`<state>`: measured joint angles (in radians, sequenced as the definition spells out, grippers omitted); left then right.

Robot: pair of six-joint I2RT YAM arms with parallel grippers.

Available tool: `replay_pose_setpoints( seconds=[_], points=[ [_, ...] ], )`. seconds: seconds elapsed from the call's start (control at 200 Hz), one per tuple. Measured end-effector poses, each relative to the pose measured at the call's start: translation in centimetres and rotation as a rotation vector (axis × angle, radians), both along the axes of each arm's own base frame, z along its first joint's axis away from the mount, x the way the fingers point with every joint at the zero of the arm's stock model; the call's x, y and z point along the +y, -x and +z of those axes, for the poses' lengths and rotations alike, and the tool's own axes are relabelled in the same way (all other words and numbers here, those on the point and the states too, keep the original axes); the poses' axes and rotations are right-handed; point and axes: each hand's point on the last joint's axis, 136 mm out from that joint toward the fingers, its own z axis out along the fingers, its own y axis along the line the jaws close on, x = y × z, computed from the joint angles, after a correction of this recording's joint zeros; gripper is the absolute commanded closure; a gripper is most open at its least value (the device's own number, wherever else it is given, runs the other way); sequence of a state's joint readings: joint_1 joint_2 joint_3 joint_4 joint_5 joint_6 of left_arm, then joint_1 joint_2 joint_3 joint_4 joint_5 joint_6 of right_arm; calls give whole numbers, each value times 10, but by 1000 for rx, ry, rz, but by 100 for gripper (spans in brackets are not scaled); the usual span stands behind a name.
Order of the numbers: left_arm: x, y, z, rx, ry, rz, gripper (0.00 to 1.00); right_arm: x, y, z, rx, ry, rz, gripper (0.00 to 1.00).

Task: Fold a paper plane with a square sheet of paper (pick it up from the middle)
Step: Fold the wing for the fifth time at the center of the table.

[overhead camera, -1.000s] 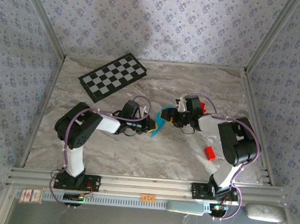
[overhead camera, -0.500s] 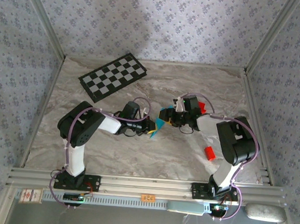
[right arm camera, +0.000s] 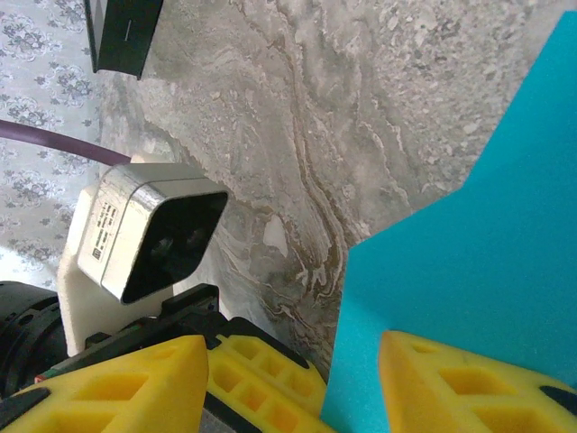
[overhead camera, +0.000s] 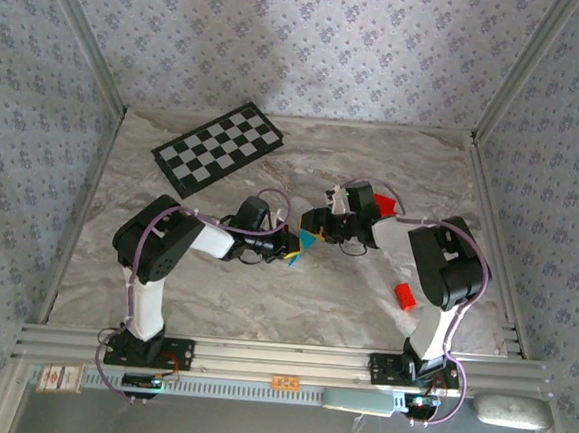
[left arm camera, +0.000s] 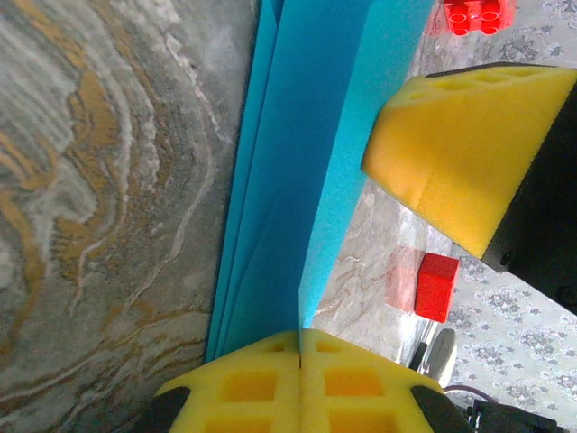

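**Cyan paper pinched between two arms at mid-table**

Grey-and-tan marbled tabletop [overhead camera: 262, 305] sits inside walls of pale floral wallpaper, with a black-and-white checkered board [overhead camera: 220, 148] lying flat near the far left corner. Both arms reach inward and meet near the middle of the table. A folded sheet of bright cyan paper [overhead camera: 308, 240] is held between them, just above the surface.

The left gripper [left arm camera: 299, 347] has its yellow foam pads pressed tight together. In the left wrist view the paper [left arm camera: 306, 162] rises out of the seam between them in long overlapping layers with straight creases.

The right gripper [right arm camera: 293, 347] stands partly spread, its two yellow pads [right arm camera: 451, 388] apart. The edge of the paper [right arm camera: 469, 289] lies in the gap, close against one pad, and the jaws are not clamped on it.

A small red block [overhead camera: 405, 297] lies on the table by the right arm. A studded red brick [left arm camera: 478, 13] lies farther back.
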<state>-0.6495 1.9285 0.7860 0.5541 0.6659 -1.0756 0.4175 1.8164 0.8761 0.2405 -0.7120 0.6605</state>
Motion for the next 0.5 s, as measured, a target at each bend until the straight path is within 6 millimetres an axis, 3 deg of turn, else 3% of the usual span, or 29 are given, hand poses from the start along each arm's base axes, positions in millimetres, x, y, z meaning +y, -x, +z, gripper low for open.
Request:
replay_pose_setpoints(
  seconds=[0.5],
  points=[
    [1,-1,-2,4,-3,3,90,5,-7,-11,32,45,-9,50]
  ],
)
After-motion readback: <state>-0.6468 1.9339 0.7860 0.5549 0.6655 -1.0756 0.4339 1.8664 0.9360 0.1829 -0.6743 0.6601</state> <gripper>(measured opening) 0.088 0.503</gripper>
